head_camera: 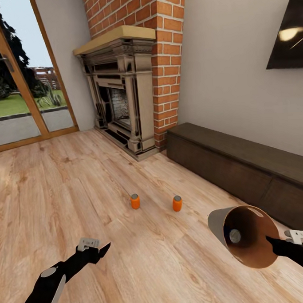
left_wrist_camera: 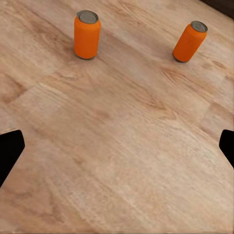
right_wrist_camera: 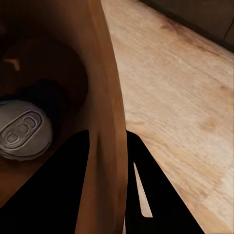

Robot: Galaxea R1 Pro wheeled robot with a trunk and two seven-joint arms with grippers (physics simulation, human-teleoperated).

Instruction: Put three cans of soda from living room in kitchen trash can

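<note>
Two orange cans of soda stand upright on the pale wood floor, one to the left of the other. My left gripper hovers open a short way in front of them, with nothing between its fingers. My right gripper is shut on the rim of the trash can, held tilted with its copper inside facing me. A third can lies inside the bin. Just its grey top is visible.
A red-brick fireplace stands at the back. A long dark low cabinet runs along the right wall under a black television. A glass door is at the left. Wood floor spreads around the cans.
</note>
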